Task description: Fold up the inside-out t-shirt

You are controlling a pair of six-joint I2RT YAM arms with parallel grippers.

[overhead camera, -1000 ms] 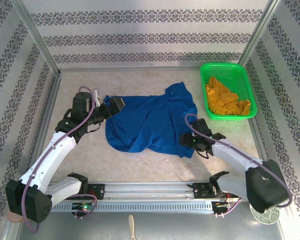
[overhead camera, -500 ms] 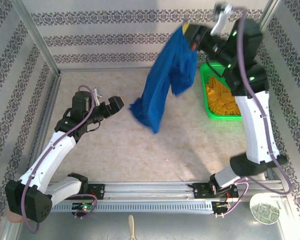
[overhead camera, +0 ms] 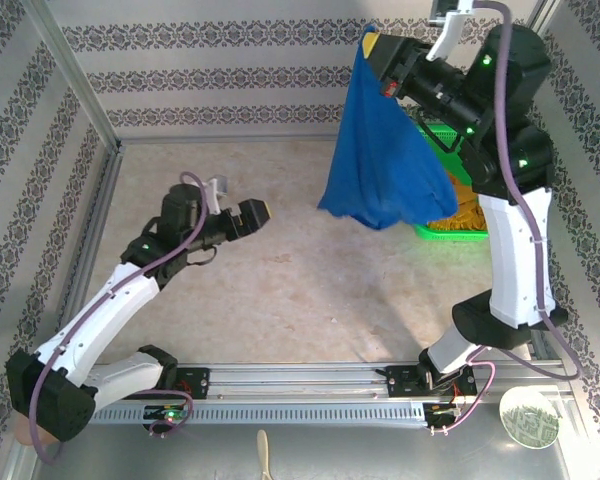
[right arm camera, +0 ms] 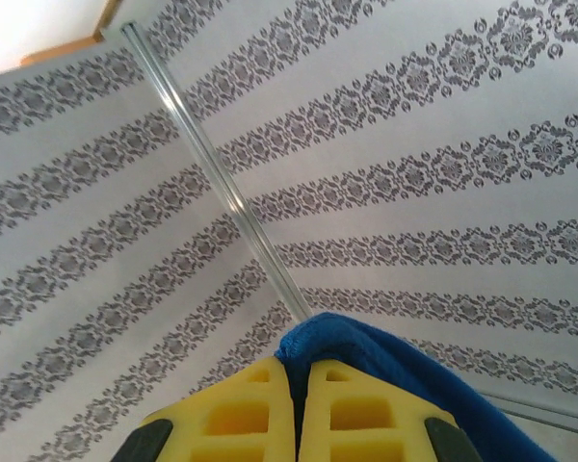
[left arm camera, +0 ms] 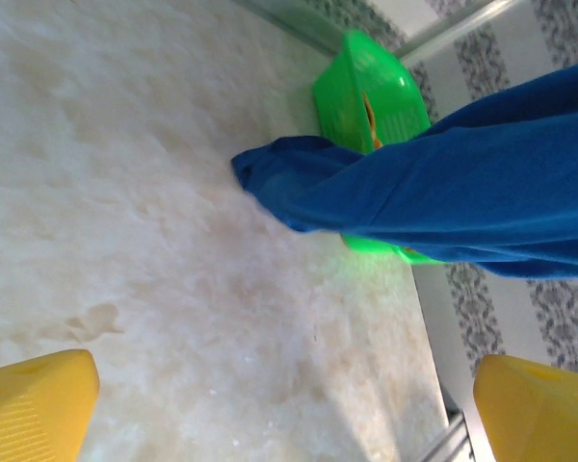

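From above: right gripper (overhead camera: 372, 45) high by the back wall, clamped on the shirt (overhead camera: 385, 160), which hangs over the table (overhead camera: 280, 300) in front of the basket (overhead camera: 450, 232). Left gripper (overhead camera: 260, 212) hovers lower in mid-air, jaws wide, holding nothing. Left wrist view: yellow fingers (left arm camera: 34, 409) spread far apart, the shirt's (left arm camera: 443, 202) lower end dangling ahead. Right wrist view: pads (right arm camera: 260, 404) pinched tight on a blue fold.
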